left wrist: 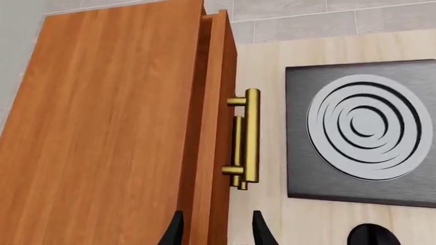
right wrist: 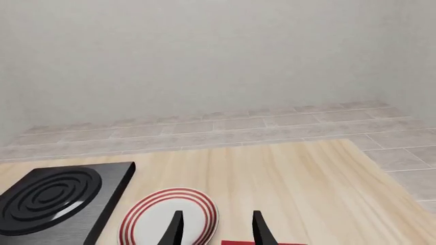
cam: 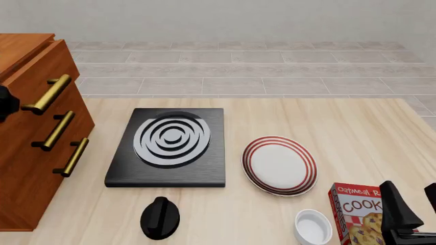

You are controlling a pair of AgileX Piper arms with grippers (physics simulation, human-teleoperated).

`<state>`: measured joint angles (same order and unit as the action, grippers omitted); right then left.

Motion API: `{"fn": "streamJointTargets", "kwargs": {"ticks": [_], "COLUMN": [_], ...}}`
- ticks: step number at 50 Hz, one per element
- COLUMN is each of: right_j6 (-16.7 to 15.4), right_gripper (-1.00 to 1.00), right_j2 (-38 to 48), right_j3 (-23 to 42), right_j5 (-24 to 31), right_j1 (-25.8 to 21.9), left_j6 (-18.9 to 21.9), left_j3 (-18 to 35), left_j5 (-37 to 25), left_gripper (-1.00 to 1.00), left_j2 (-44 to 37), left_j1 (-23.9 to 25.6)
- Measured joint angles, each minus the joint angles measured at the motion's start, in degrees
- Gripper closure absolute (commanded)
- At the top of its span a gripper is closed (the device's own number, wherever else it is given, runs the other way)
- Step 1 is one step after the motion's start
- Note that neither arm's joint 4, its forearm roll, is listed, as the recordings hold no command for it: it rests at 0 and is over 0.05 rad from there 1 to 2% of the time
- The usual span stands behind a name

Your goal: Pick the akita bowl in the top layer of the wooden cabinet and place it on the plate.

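Nearest the lens in the front view, at the lower right corner, the right gripper (cam: 419,206) is seen as two dark fingers spread apart with nothing between them. Just to its left a red cookie box (cam: 358,212) stands on the table (cam: 354,127), and a plain white small bowl (cam: 313,227) sits beside the box at the bottom edge. A black knob-shaped object (cam: 160,218) lies at lower centre.

The plate (cam: 279,165) is found right of centre, tilted slightly, its red rings visible and its surface bare. To its left the black square stove (cam: 168,146) with white rings occupies the middle of the frame.

The wooden cabinet (cam: 34,132) fills the left edge. Three brass handles are stacked down its face; the top layer (cam: 38,69) is seen pulled slightly forward of the two drawers below. Its interior is not shown, so the akita bowl cannot be located in any view.

In the left wrist view the left gripper (left wrist: 216,232) is held with its fingertips parted on either side of the top drawer's front panel edge, low in the frame, gripping nothing that can be made out. The handle (left wrist: 250,135) is seen beyond the fingertips. Whether the pads touch the wood cannot be told.

In the right wrist view the plate (right wrist: 169,217) lies just beyond the open fingers.
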<state>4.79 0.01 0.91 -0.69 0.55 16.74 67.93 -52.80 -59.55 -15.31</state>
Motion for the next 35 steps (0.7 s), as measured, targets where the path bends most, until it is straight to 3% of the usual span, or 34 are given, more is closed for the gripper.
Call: {"fn": "streamJointTargets", "kwargs": {"ticks": [35], "right_j6": [0.2], "right_gripper": [-1.00], "right_j2": [0.0], "right_j3": [0.0], "right_j5": [0.0], "right_j1": [0.0], "left_j6": [0.9], "left_j3": [-3.2], "left_j5": [3.3], "left_gripper": [-1.00], "left_j2": [0.6], "left_j1": [-1.2]}}
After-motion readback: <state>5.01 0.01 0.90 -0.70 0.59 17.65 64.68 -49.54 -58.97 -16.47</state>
